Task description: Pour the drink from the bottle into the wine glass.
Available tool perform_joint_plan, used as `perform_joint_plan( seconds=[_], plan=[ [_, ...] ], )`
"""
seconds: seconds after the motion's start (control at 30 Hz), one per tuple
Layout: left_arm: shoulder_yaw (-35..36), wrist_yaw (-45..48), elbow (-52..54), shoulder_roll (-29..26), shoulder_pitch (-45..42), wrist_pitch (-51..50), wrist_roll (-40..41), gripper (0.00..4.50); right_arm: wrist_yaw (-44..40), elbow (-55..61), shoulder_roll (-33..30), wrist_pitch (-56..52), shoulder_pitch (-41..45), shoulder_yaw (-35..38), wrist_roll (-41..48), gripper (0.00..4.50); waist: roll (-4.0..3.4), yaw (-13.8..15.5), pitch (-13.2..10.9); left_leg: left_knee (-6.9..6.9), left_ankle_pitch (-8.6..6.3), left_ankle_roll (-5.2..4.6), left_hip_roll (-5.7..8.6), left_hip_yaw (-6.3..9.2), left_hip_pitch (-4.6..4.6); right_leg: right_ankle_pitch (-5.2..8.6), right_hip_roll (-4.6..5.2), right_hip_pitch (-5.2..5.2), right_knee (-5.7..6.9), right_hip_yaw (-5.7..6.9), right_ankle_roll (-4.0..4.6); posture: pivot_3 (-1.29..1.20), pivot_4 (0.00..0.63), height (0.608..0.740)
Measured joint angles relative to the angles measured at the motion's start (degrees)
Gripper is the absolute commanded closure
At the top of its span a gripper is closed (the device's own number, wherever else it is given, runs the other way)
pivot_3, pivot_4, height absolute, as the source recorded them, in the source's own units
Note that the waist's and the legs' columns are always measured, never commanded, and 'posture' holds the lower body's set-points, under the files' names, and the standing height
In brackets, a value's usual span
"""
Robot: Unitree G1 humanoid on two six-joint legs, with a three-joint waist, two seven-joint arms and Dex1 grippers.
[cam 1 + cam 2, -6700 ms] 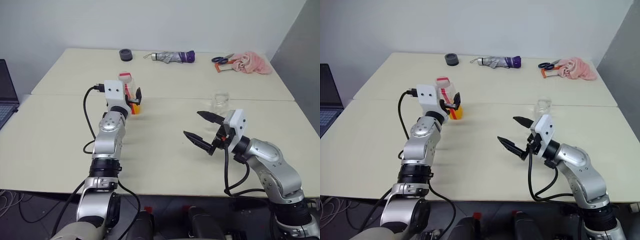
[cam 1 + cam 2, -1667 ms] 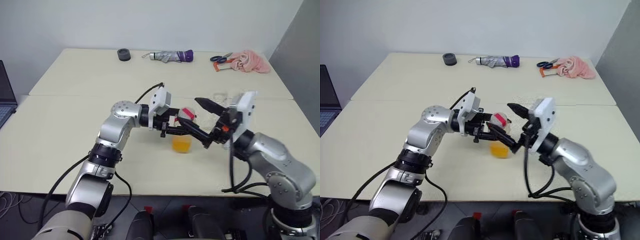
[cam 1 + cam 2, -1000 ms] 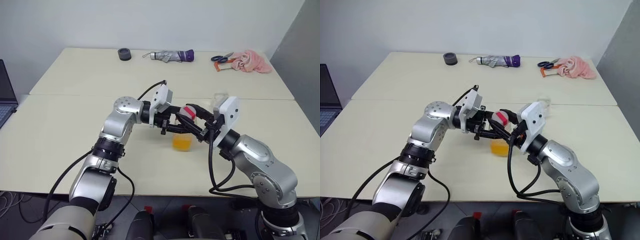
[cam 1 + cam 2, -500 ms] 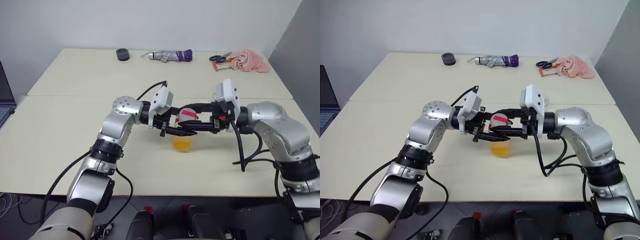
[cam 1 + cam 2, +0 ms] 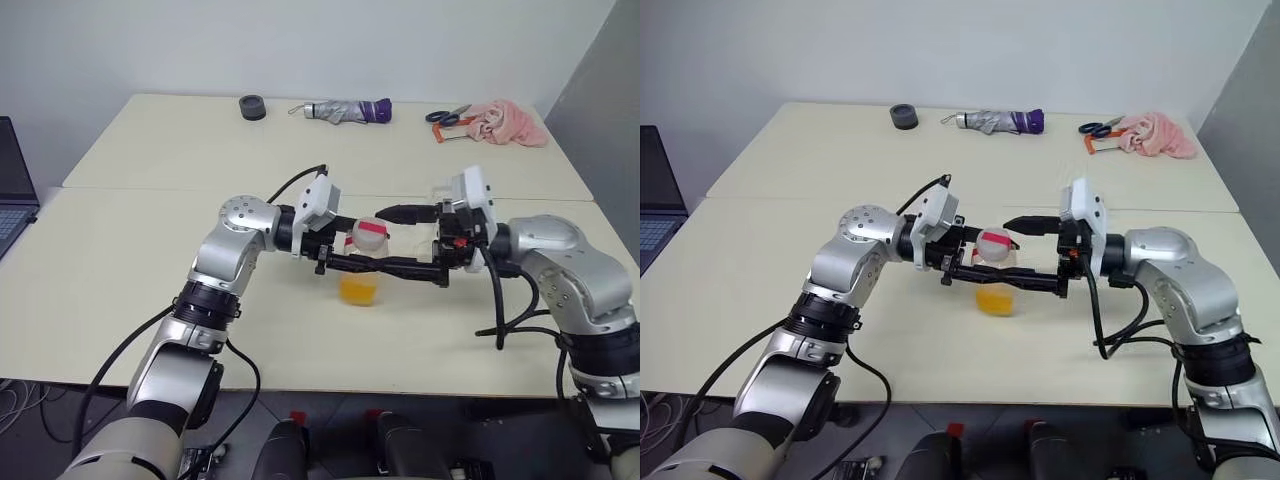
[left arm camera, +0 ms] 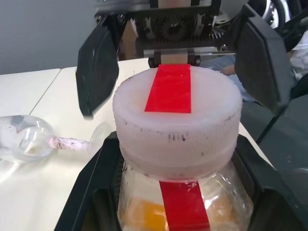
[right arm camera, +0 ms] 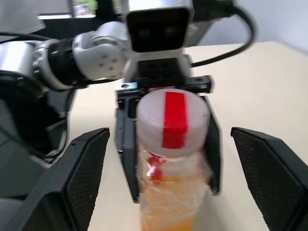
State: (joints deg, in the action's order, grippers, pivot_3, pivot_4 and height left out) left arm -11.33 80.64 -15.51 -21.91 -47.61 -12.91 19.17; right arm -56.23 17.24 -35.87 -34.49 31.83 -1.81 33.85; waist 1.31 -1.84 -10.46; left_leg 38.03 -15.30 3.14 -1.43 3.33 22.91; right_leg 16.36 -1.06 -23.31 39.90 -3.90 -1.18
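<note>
My left gripper is shut on the bottle, gripping its body just below the cap and holding it upright over the middle of the table. Its red-and-white cap is on. The orange drink fills the lower part. My right gripper faces it from the right, open wide. One finger stands on each side of the cap without touching it. The wine glass shows in the left wrist view, lying on its side on the table beyond the bottle.
Along the table's far edge lie a black round object, a folded grey-purple umbrella, scissors and a pink cloth. A laptop sits at the far left. Bare tabletop lies to the left of the arms.
My right gripper, which was closed around the bottle's cap, turned at the wrist, then spread its fingers wide and drew back slightly to the right. Before that, my left gripper carried the bottle to the middle of the table.
</note>
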Motion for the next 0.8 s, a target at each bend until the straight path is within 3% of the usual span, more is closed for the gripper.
perform_joint_plan(
  seconds=[0.2,0.43,0.57,0.8],
  plan=[
    [0.3,-0.3,0.2,-0.4,0.1,0.6,-0.1,2.32,16.0,13.3,5.1,-2.6,-11.8,5.3,0.1,0.13,-0.01,-0.1,0.0,-0.05,0.0,0.01,0.0,-0.03,-0.01,0.01,-0.08,-0.02,0.02,-0.06,0.0,0.0,0.15,0.74],
    [0.3,-1.1,-1.2,0.3,0.0,2.0,-0.4,2.32,34.8,23.9,14.5,-5.0,-13.1,2.4,-4.9,0.13,-0.01,-0.1,0.0,0.0,0.02,0.03,-0.06,0.0,-0.06,0.05,-0.22,-0.01,0.06,-0.06,-0.08,0.0,0.15,0.74],
    [0.3,-1.1,-3.4,1.0,-0.5,2.5,-0.5,2.32,38.3,24.3,16.6,-6.2,-14.7,-1.9,-6.4,0.13,-0.01,-0.1,0.0,0.0,0.01,0.02,-0.04,-0.03,-0.03,0.01,-0.21,-0.01,0.02,-0.08,-0.01,0.0,0.15,0.74],
    [0.3,-0.2,-5.1,1.9,-1.6,3.4,-1.2,2.32,40.0,24.4,18.3,-6.8,-14.7,-2.6,-6.0,0.13,-0.01,-0.1,0.0,-0.01,0.01,0.02,-0.05,-0.02,-0.03,0.01,-0.22,-0.01,0.02,-0.06,-0.02,0.0,0.15,0.74]
  ],
)
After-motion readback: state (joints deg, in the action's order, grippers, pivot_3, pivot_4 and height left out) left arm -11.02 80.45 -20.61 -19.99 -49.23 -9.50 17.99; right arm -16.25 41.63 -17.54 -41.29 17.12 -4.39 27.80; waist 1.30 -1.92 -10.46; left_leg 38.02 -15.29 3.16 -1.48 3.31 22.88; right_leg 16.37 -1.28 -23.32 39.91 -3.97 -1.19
